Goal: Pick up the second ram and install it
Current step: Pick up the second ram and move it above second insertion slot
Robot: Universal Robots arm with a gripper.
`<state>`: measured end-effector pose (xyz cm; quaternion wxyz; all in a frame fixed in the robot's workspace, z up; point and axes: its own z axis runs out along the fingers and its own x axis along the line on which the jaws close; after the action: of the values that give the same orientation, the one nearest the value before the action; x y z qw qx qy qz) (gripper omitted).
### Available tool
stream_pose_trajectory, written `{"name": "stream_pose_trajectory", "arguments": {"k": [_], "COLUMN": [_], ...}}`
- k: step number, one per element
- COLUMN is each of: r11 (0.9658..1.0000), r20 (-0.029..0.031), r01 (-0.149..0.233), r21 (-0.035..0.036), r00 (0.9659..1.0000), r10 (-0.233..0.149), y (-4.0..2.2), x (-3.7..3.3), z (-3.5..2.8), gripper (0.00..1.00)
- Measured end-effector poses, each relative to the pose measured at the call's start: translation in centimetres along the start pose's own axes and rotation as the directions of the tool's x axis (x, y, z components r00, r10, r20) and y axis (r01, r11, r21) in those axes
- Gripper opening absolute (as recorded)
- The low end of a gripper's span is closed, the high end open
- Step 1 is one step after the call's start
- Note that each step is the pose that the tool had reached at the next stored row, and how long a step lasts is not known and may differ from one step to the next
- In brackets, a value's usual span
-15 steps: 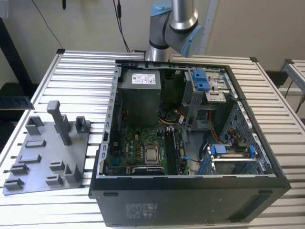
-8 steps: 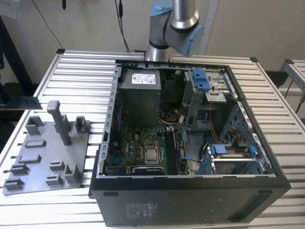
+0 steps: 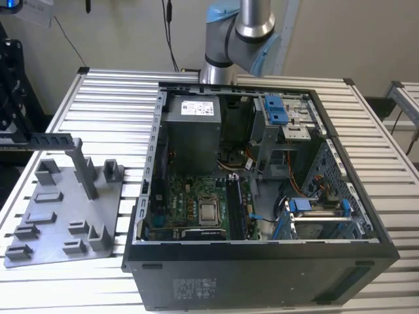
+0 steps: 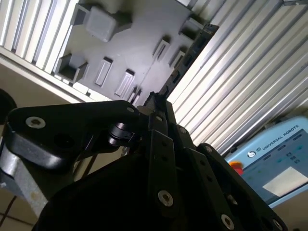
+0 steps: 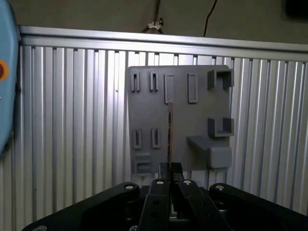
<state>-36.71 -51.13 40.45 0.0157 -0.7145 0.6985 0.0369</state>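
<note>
- At the exterior view's left, the gripper (image 3: pixel 27 138) is seen clamped shut on the second ram (image 3: pixel 54 139) near its middle. The stick is held level above the grey fixture plate (image 3: pixel 65 212), well apart from the open computer case (image 3: pixel 154 150).
- Only a short length of the stick appears to be pinched. A twist or slip in the grip could be caused by any knock, and the stick's edge would then probably meet a slot askew.
- One end of the stick lies near the top of the tall upright block (image 3: pixel 84 171). That block could be clipped if the stick were carried sideways without height.
- Between plate and case, a strip of ribbed table (image 3: pixel 118 98) is left free; room above it is judged ample.
- The case's raised wall would have to be cleared.
- Inside, the memory slots (image 3: pixel 237 204) are hemmed in: the motherboard (image 3: pixel 186 196) parts on one side, loose cables (image 3: pixel 256 217) and the metal drive cage (image 3: pixel 272 137) on the other. A snag there is the likeliest fault.
</note>
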Motion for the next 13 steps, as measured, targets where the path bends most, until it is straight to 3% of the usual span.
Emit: {"name": "stream_pose_trajectory", "arguments": {"k": [3,13], "r11": [1.0,1.0], "r20": [0.0001,0.0001], "r01": [0.0,0.0], "r21": [-0.0029,-0.0031], "r00": [1.0,1.0], "r10": [0.0,0.0], "y": [-1.06,-4.31], "x": [0.02,0.09], "z": [-0.03,-0.13], "gripper": [0.14,0.14]}}
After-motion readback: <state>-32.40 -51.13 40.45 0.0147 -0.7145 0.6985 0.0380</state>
